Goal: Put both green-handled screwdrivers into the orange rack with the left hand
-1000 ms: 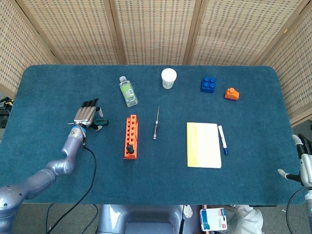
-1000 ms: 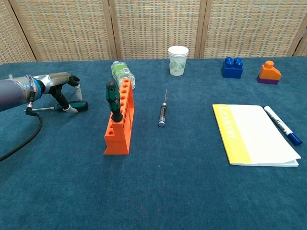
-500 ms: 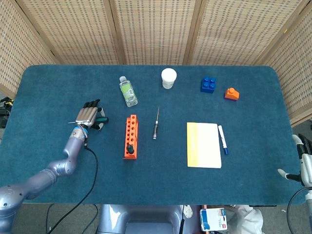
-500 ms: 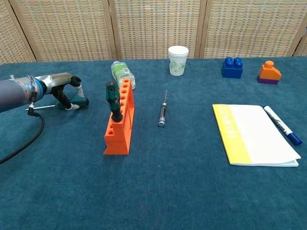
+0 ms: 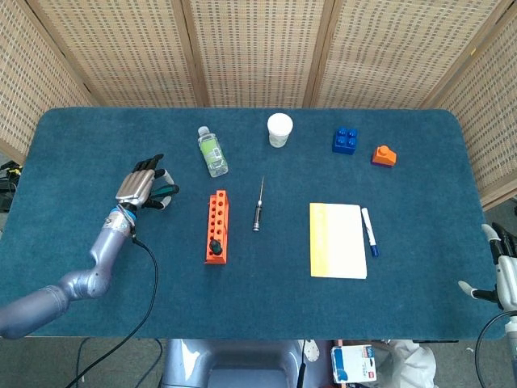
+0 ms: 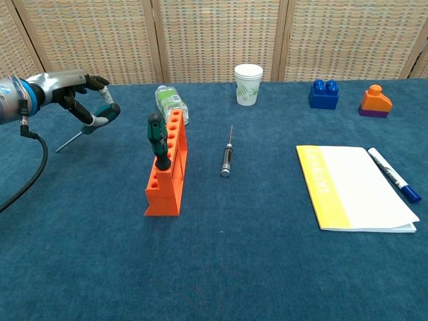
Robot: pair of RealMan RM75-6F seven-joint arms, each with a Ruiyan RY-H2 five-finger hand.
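Left hand (image 6: 77, 93) raised above blue bench (image 6: 221, 267), pinching green-handled screwdriver (image 6: 93, 120) by its handle, shaft tilted down and away from orange rack (image 6: 167, 170). Second green-handled screwdriver (image 6: 158, 144) upright in a near-end hole of the rack, plastic bottle (image 6: 170, 101) lying just behind. Right hand (image 5: 502, 275) at the bench's far right edge, largely cut off, fingers' state impossible to tell.

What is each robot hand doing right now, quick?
Left robot hand: holding a green-handled screwdriver.
Right robot hand: holds nothing visible, fingers unclear; cannot be told.
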